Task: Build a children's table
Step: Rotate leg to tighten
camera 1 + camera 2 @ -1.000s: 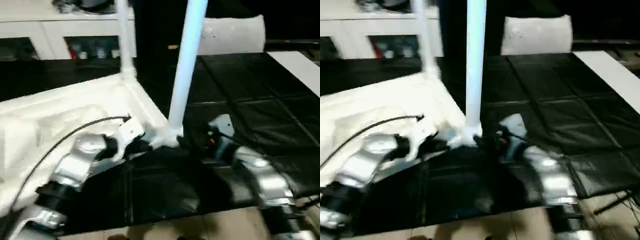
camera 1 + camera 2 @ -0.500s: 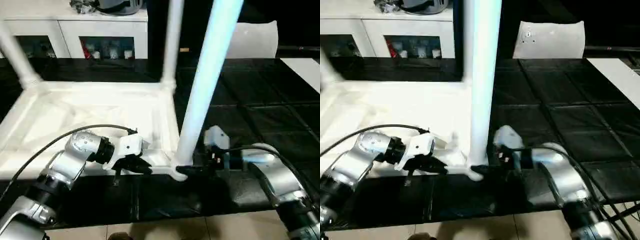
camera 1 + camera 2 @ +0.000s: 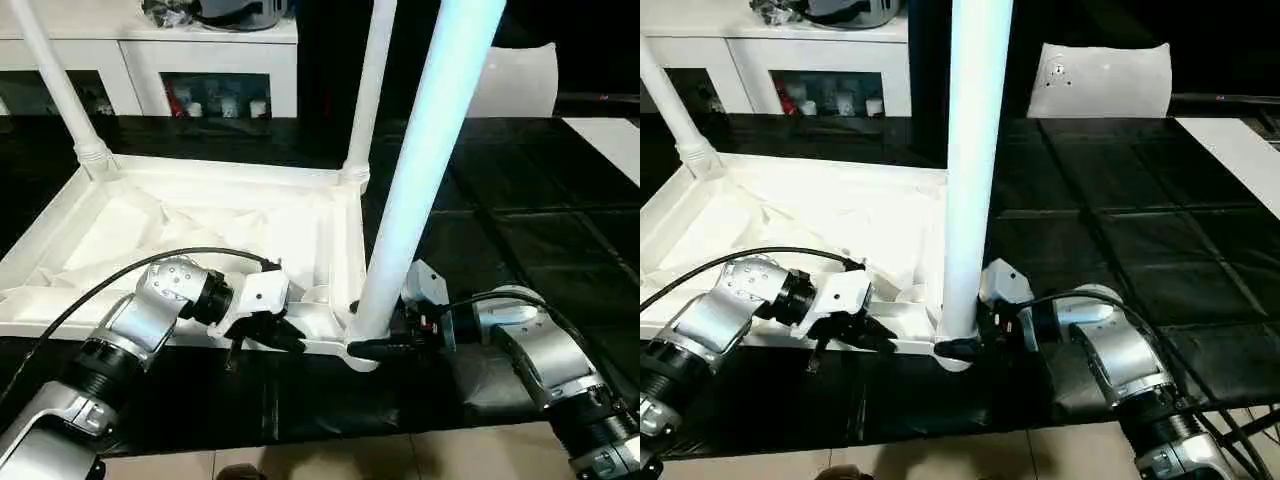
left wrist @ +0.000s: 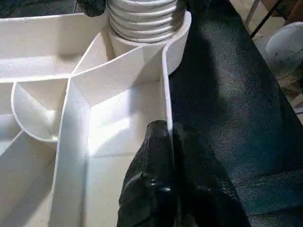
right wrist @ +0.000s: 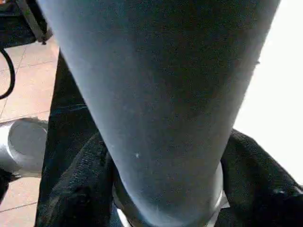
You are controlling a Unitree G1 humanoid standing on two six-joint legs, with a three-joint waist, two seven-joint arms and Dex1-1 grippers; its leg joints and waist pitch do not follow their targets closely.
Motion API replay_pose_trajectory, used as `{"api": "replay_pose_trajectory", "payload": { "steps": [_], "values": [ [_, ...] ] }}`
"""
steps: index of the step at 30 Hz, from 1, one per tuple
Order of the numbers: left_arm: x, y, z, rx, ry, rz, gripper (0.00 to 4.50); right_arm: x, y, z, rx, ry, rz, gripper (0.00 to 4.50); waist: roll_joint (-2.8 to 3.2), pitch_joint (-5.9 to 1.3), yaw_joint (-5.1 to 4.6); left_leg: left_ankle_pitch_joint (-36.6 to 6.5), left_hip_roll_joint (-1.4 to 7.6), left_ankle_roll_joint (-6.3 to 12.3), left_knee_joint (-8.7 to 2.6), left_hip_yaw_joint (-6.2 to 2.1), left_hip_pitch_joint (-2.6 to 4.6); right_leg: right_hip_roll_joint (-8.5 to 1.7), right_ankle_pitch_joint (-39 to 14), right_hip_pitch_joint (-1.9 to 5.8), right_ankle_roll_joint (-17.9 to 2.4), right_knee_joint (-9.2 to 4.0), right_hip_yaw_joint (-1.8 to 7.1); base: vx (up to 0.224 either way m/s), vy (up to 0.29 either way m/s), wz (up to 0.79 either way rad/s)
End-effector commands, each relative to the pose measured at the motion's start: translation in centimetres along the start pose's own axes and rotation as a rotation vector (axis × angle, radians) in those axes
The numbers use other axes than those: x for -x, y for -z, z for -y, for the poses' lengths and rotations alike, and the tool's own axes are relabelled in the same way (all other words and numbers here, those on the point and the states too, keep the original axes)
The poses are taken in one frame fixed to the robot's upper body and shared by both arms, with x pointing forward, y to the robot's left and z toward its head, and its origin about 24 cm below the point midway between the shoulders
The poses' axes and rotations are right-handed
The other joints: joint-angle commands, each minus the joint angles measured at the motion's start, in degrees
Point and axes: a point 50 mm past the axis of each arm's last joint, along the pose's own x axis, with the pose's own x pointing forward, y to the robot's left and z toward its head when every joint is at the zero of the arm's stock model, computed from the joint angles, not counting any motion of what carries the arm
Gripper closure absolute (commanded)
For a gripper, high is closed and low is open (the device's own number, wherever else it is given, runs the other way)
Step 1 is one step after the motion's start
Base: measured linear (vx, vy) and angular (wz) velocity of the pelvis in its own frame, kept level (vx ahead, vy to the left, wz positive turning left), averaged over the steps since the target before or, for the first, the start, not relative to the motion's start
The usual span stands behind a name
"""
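The white table top (image 3: 200, 225) lies upside down on the black mat, ribbed underside up. Two legs stand in its far corner sockets, one on the left (image 3: 55, 80) and one on the right (image 3: 370, 90). A third, thick leg (image 3: 425, 170) rises from the near right corner. My left gripper (image 3: 290, 338) is shut on the top's near rim (image 4: 165, 94), and its fingers (image 4: 151, 179) pinch that thin wall just beside the corner socket (image 4: 142, 19). My right gripper (image 3: 372, 345) is shut round the base of the near leg (image 5: 161, 94), with a finger (image 5: 80, 194) on each side.
A white cabinet (image 3: 200, 70) with dark openings stands behind the table. A white chair back stands at the back right. The black mat (image 3: 520, 220) stretches to the right, with a white board (image 3: 610, 135) at its edge. Tiled floor (image 3: 350, 460) shows at the near edge.
The whole picture has swung and steadied, so the camera moved. Both grippers stay at the near right corner, the left on the rim and the right at the leg's base.
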Motion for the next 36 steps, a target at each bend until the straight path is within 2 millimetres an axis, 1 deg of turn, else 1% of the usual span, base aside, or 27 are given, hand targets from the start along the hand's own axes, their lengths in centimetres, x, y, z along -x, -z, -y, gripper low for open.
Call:
{"api": "replay_pose_trajectory", "payload": {
  "steps": [1,2,4,5,6,7,8,9,10,11,15,16,18,19,21,22,23,24,25,26,27,29,30,32,34,35,36],
  "values": [
    [-0.2,-1.0,-0.3,-0.065,0.034,-0.008,4.5,-0.2,0.0,-0.1,-0.013,-0.012,0.003,1.77,0.18,-3.52,-0.21,-10.1,2.19,2.02,-4.06,-0.4,0.23,-4.56,-16.5,3.2,-8.0,-4.04,3.74,0.0,0.0,0.0],
    [-0.2,-1.0,-0.3,-0.064,0.033,-0.006,4.5,-0.3,0.0,-0.2,-0.023,-0.011,0.01,1.81,0.44,-3.55,-0.22,-10.4,2.23,1.85,-4.09,-0.41,0.28,-4.52,-16.2,3.17,-8.1,-4.12,3.71,0.0,0.0,0.0],
    [-0.2,-1.0,-0.3,-0.06,0.033,0.002,4.5,-0.5,0.1,-0.3,-0.044,-0.01,0.026,1.83,0.29,-3.52,-0.18,-10.9,2.18,1.69,-4.09,-0.39,0.33,-4.54,-16.2,3.21,-8.3,-4.09,3.72,0.0,0.0,0.0],
    [-0.2,-1.0,-0.2,-0.049,0.03,0.016,4.5,-0.7,0.2,-0.4,-0.071,-0.007,0.048,1.83,0.83,-3.53,-0.04,-11.0,2.17,1.57,-4.09,-0.48,0.33,-4.61,-16.3,3.22,-8.4,-4.05,3.71,0.0,0.0,0.0],
    [-0.1,-1.1,-0.2,-0.046,0.03,0.02,4.5,-0.8,0.3,-0.5,-0.083,-0.005,0.057,1.85,0.64,-3.53,-0.11,-11.1,2.16,1.57,-4.09,-0.4,0.31,-4.54,-16.3,3.21,-8.3,-4.21,3.72,0.0,0.0,0.0],
    [-0.1,-1.1,-0.2,-0.034,0.029,0.029,4.5,-1.1,0.4,-0.6,-0.111,0.004,0.08,1.85,0.91,-3.58,0.04,-11.3,2.18,1.46,-4.1,-0.46,0.35,-4.58,-16.1,3.25,-8.5,-4.12,3.71,0.0,0.0,0.0],
    [-0.1,-1.1,-0.2,-0.028,0.028,0.034,4.5,-1.2,0.5,-0.6,-0.13,0.012,0.094,1.85,0.74,-3.58,0.01,-11.4,2.27,1.34,-4.14,-0.46,0.3,-4.57,-15.6,3.25,-8.6,-4.14,3.68,0.0,0.0,0.0],
    [0.0,-1.0,-0.2,-0.024,0.025,0.038,4.5,-1.3,0.5,-0.7,-0.145,0.019,0.105,1.85,1.73,-3.64,0.17,-11.7,2.24,1.06,-4.16,-0.63,0.36,-4.61,-15.4,3.23,-8.9,-4.01,3.65,0.0,0.0,0.0],
    [0.0,-1.0,-0.2,-0.02,0.022,0.043,4.5,-1.5,0.6,-0.7,-0.163,0.027,0.117,1.85,1.14,-3.6,-0.08,-12.2,2.25,0.86,-4.21,-0.57,0.28,-4.48,-15.1,3.31,-8.9,-4.17,3.58,0.0,0.0,0.0],
    [0.0,-1.3,-0.4,0.006,-0.007,0.079,4.5,-2.0,0.9,-0.8,-0.229,0.078,0.156,1.86,1.44,-3.56,-0.07,-12.6,2.17,0.72,-4.25,-0.62,0.32,-4.49,-15.5,3.32,-8.9,-4.14,3.55,0.0,0.0,0.0],
    [-0.3,-1.4,-0.5,0.018,-0.044,0.098,4.5,-2.5,1.3,-0.9,-0.274,0.141,0.173,1.87,1.43,-3.34,-0.49,-14.8,2.15,-0.17,-4.45,-0.75,0.51,-4.59,-19.7,3.15,-7.8,-4.74,3.46,0.0,0.0,0.0],
    [-1.0,-1.3,-0.6,0.044,-0.117,0.111,4.5,-3.5,1.7,-0.9,-0.311,0.242,0.182,1.87,1.52,-3.18,-0.75,-15.8,2.06,-0.43,-4.53,-0.81,0.55,-4.59,-22.6,3.08,-6.7,-5.12,3.4,0.0,0.0,0.0],
    [-1.3,-1.3,-0.6,0.062,-0.146,0.119,4.5,-3.8,1.8,-0.9,-0.327,0.272,0.187,1.87,1.53,-2.92,-0.99,-17.1,2.01,-0.77,-4.58,-0.82,0.81,-4.67,-25.2,2.75,-6.1,-5.59,3.26,0.0,0.0,0.0],
    [-1.6,-1.3,-0.7,0.089,-0.191,0.125,4.5,-4.2,1.7,-0.9,-0.346,0.311,0.199,1.87,1.36,-2.6,-1.39,-19.5,1.9,-1.15,-4.62,-1.0,1.23,-4.87,-29.9,2.71,-4.7,-6.18,2.97,0.0,0.0,0.0],
    [-2.3,-1.5,-0.9,0.137,-0.275,0.149,4.5,-4.9,1.6,-0.7,-0.368,0.379,0.202,1.87,1.31,-2.27,-1.86,-21.7,1.69,-1.1,-4.66,-1.15,1.64,-4.72,-33.5,2.53,-3.3,-6.73,2.62,0.0,0.0,0.0],
    [-2.6,-1.6,-1.0,0.163,-0.315,0.168,4.5,-5.3,1.6,-0.6,-0.376,0.411,0.199,1.87,0.77,-2.35,-2.56,-22.1,1.47,-1.05,-4.49,-1.29,1.65,-4.85,-36.0,2.64,-1.9,-7.21,2.3,0.0,0.0,0.0],
    [-2.6,-1.6,-1.0,0.163,-0.315,0.168,4.5,-5.3,1.6,-0.6,-0.376,0.411,0.199,1.87,1.04,-2.49,-2.59,-21.5,1.54,-1.02,-4.56,-1.36,1.53,-4.98,-35.5,2.81,-1.9,-7.07,2.35,0.0,0.0,0.0],
    [-3.1,-2.0,-1.2,0.191,-0.382,0.18,4.5,-5.9,1.4,-0.2,-0.389,0.484,0.197,1.87,0.46,-2.53,-2.84,-20.8,1.67,-0.87,-4.68,-1.35,1.29,-4.92,-34.9,2.87,-1.8,-7.03,2.39,0.0,0.0,0.0],
    [-3.6,-2.5,-1.6,0.219,-0.463,0.189,4.5,-6.5,1.2,0.3,-0.409,0.566,0.195,1.88,0.9,-2.45,-3.17,-20.7,1.68,-0.74,-4.79,-1.42,1.2,-4.87,-34.4,2.77,-2.0,-7.12,2.26,0.0,0.0,0.0],
    [-3.8,-2.7,-1.8,0.23,-0.499,0.191,4.5,-6.8,1.2,0.5,-0.42,0.596,0.193,1.88,0.97,-2.58,-3.41,-20.7,1.76,-0.91,-4.74,-1.41,1.35,-4.87,-33.6,2.67,-2.2,-7.0,2.34,0.0,0.0,0.0],
    [-4.3,-3.3,-2.3,0.261,-0.576,0.204,4.5,-7.4,1.1,1.1,-0.448,0.681,0.189,1.88,0.98,-2.49,-4.05,-20.8,1.71,-0.97,-4.82,-1.5,1.21,-4.74,-32.6,2.69,-2.8,-6.99,2.21,0.0,0.0,0.0],
    [-4.8,-4.2,-2.8,0.294,-0.647,0.229,4.5,-7.9,1.0,1.7,-0.493,0.764,0.191,1.88,0.34,-2.47,-4.56,-20.5,1.56,-0.43,-4.7,-1.34,1.25,-4.81,-32.9,2.56,-2.6,-7.2,2.28,0.0,0.0,0.0],
    [-5.0,-4.7,-3.1,0.308,-0.685,0.246,4.5,-8.1,1.0,2.0,-0.518,0.797,0.193,1.88,0.5,-2.42,-4.66,-20.7,1.53,-0.31,-4.63,-1.31,1.37,-4.86,-33.0,2.4,-2.6,-7.2,2.35,0.0,0.0,0.0],
    [-5.4,-5.6,-3.4,0.327,-0.726,0.263,4.5,-8.4,0.8,2.5,-0.558,0.871,0.193,1.88,0.37,-2.49,-4.86,-19.7,1.23,0.35,-4.48,-1.12,1.32,-4.78,-32.5,2.25,-2.4,-7.3,2.56,0.0,0.0,0.0],
    [-5.7,-6.4,-3.8,0.322,-0.774,0.27,4.5,-9.0,0.4,3.0,-0.6,0.914,0.204,1.88,0.43,-2.65,-5.11,-18.5,1.29,0.6,-4.61,-1.18,0.91,-4.67,-30.8,2.51,-2.4,-6.98,2.64,0.0,0.0,0.0],
    [-5.7,-6.6,-4.0,0.311,-0.788,0.267,4.5,-9.1,0.2,3.2,-0.611,0.93,0.211,1.88,0.37,-2.85,-4.93,-17.0,1.28,0.9,-4.6,-1.1,0.75,-4.64,-28.6,2.66,-2.6,-6.77,2.82,0.0,0.0,0.0],
    [-5.7,-6.6,-4.1,0.287,-0.789,0.256,4.5,-9.3,-0.3,3.4,-0.597,0.926,0.234,1.88,0.74,-2.92,-4.88,-16.2,1.31,1.03,-4.64,-1.07,0.67,-4.6,-27.0,2.66,-2.9,-6.56,3.0,0.0,0.0,0.0]
  ]
}}
